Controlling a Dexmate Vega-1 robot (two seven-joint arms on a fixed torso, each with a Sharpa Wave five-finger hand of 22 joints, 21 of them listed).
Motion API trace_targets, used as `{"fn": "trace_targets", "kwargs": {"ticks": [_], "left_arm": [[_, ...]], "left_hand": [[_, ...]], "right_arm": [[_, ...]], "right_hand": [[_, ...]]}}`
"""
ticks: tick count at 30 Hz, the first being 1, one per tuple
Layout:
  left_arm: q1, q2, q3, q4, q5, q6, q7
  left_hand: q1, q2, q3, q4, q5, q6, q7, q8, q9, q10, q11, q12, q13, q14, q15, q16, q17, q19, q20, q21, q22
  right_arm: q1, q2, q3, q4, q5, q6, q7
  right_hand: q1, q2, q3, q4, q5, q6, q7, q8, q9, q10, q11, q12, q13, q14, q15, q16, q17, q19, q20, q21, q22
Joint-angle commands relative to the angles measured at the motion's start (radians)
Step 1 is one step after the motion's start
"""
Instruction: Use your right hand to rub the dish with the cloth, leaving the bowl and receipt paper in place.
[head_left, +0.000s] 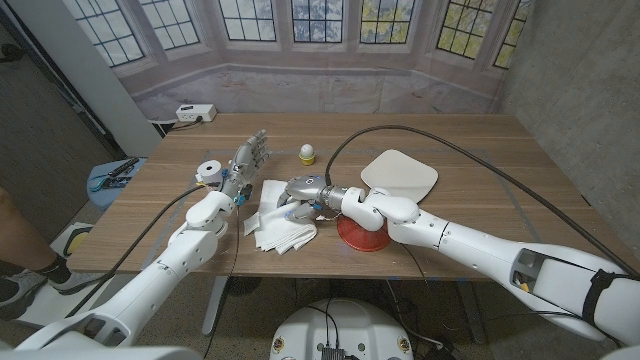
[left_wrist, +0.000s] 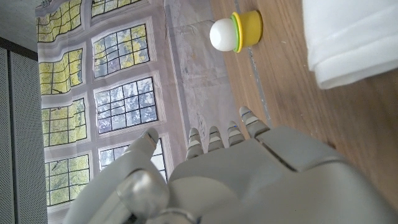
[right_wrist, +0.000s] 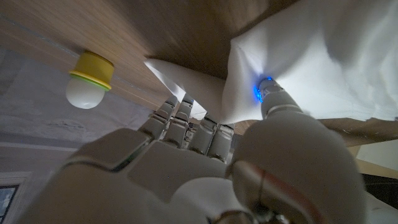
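Item: my right hand (head_left: 303, 192), reaching over the white cloth (head_left: 280, 222) near the table's (head_left: 470, 160) front edge; in the right wrist view my fingers (right_wrist: 186, 124) are curling into the cloth's folds and my thumb is pressing against it, so I am pinching the cloth. Item: the cloth, crumpled, its long axis running roughly from the table's front edge toward the far side, with bare wood showing beyond its far end. Item: red dish (head_left: 362, 234), lying just beside the cloth on my right, partly under my right forearm, close to the front edge. Item: white bowl-like piece (head_left: 400, 178), sitting beyond the dish toward the far right, apart from it. Item: receipt paper roll (head_left: 209, 171), sitting at my left, near the left edge. Item: my left hand (head_left: 246, 160), hovering beside that roll with fingers straight and apart, gripping nothing. Item: small white-and-yellow object (head_left: 307, 153), standing farther back. Surface: wooden planks; behind it a backdrop (head_left: 300, 40) of paned windows is hanging.
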Motion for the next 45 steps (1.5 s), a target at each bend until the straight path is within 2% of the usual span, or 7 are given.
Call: {"fn": "trace_targets", "kwargs": {"ticks": [1,16,27,35,45], "left_arm": [[-0.003,-0.005,0.009,-0.004,0.003,0.009,0.003],[-0.019,-0.014,0.015,0.010,0.008,0.009,-0.001],[-0.018,-0.013,0.015,0.012,0.010,0.011,0.004],[-0.025,-0.019,0.017,0.018,0.011,0.010,0.005],[-0.013,-0.018,0.016,0.003,0.016,0.011,0.022]], "left_hand": [[0.002,-0.007,0.003,-0.007,0.001,0.008,-0.001,0.003,0.005,0.008,0.002,0.000,0.003,0.009,0.005,-0.002,0.002,0.009,0.004,-0.002,0.005],[0.002,-0.006,0.005,-0.010,0.000,0.013,0.001,0.004,0.005,0.012,0.000,0.000,0.003,0.010,0.006,-0.002,0.002,0.012,0.005,-0.002,0.005],[0.001,-0.006,0.006,-0.012,0.000,0.016,0.001,0.004,0.005,0.015,0.001,0.001,0.003,0.014,0.006,-0.001,0.002,0.013,0.005,-0.002,0.005],[0.001,-0.005,0.008,-0.013,0.000,0.017,0.000,0.004,0.005,0.016,0.002,0.001,0.003,0.015,0.006,-0.001,0.002,0.013,0.005,-0.002,0.005],[0.000,-0.005,0.009,-0.015,0.000,0.018,0.000,0.003,0.005,0.019,0.002,0.002,0.003,0.014,0.006,-0.002,0.002,0.014,0.006,-0.002,0.005]], "right_arm": [[-0.024,-0.012,0.016,0.003,-0.011,-0.001,-0.095],[-0.032,-0.025,0.041,-0.012,0.004,0.024,-0.143],[-0.036,-0.035,0.060,-0.035,0.013,0.043,-0.162],[-0.041,-0.044,0.081,-0.065,0.023,0.054,-0.163],[-0.052,-0.034,0.090,-0.033,0.042,0.071,-0.194]], "right_hand": [[0.011,-0.005,0.017,0.000,0.012,0.058,-0.005,0.010,0.004,0.061,-0.004,0.013,0.001,0.037,-0.123,0.003,0.002,0.022,-0.006,-0.002,0.003],[0.012,-0.014,0.061,0.003,0.017,0.201,-0.013,0.020,0.001,0.190,-0.004,0.014,-0.010,0.124,-0.161,0.000,0.005,0.057,-0.019,-0.008,0.002],[0.017,-0.011,0.085,0.003,0.016,0.252,-0.012,0.017,0.000,0.242,-0.004,0.009,-0.014,0.164,-0.165,0.002,0.008,0.071,-0.027,-0.008,0.002],[0.021,-0.002,0.082,0.004,0.011,0.264,-0.013,0.014,0.000,0.253,-0.004,0.004,-0.014,0.170,-0.168,0.007,0.015,0.076,-0.029,-0.009,0.002],[0.033,0.012,0.072,0.004,-0.001,0.286,-0.012,0.006,0.000,0.276,-0.003,-0.003,-0.015,0.182,-0.170,0.019,0.025,0.083,-0.034,-0.010,0.002]]}}
